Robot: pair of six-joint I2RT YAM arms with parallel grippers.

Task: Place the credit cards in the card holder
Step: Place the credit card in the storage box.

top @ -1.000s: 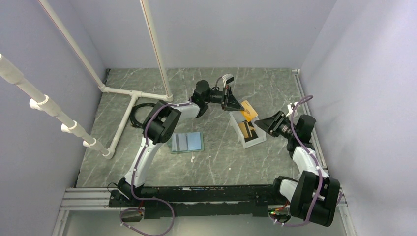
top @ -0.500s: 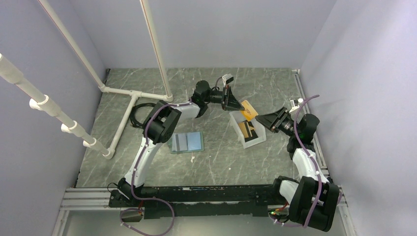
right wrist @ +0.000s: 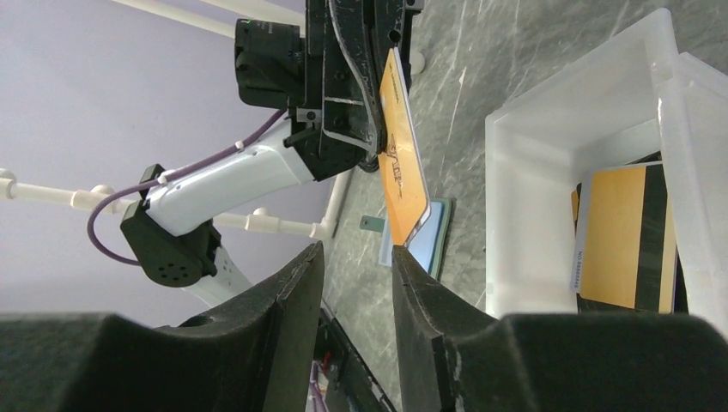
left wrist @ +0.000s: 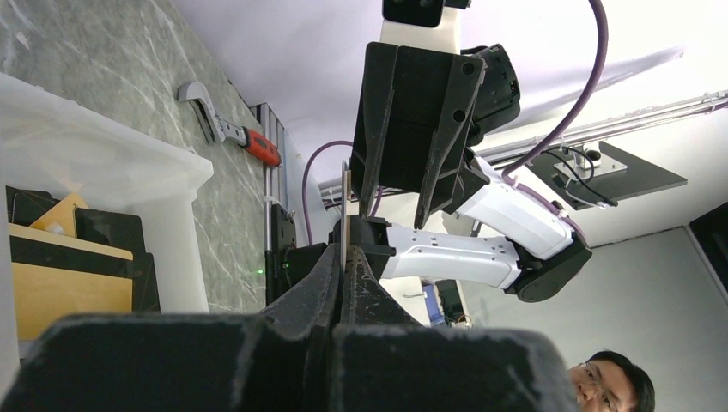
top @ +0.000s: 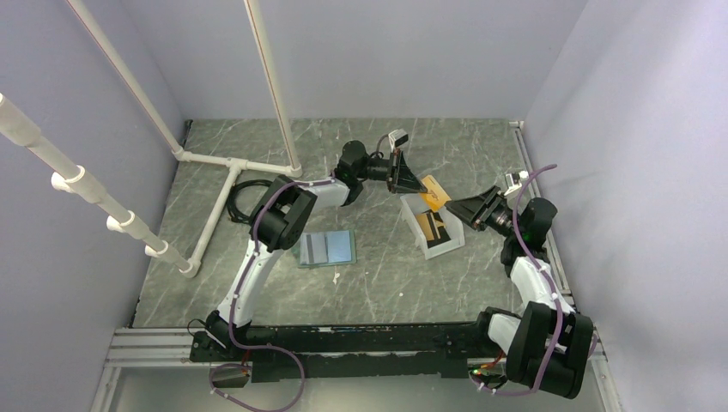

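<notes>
An orange-yellow credit card [top: 435,193] hangs in the air over the far end of the white bin [top: 410,209], with my left gripper [top: 417,184] shut on its upper end. In the left wrist view that card [left wrist: 345,202] shows edge-on between the closed fingers. In the right wrist view the card [right wrist: 402,163] dangles just beyond my right gripper [right wrist: 356,256], which is open with nothing between its fingers. The card holder [top: 328,248] lies open on the table, its light blue inside facing up. More orange and black cards [right wrist: 622,236] lie in the bin.
The white open-fronted bin [right wrist: 549,163] sits right of centre. A white pipe frame [top: 232,163] and a black cable [top: 245,193] occupy the back left. A red-handled tool [left wrist: 249,142] lies near the right rail.
My right gripper's jaws have narrowed, and its wrist has risen a little. The left gripper and its card have not moved.
</notes>
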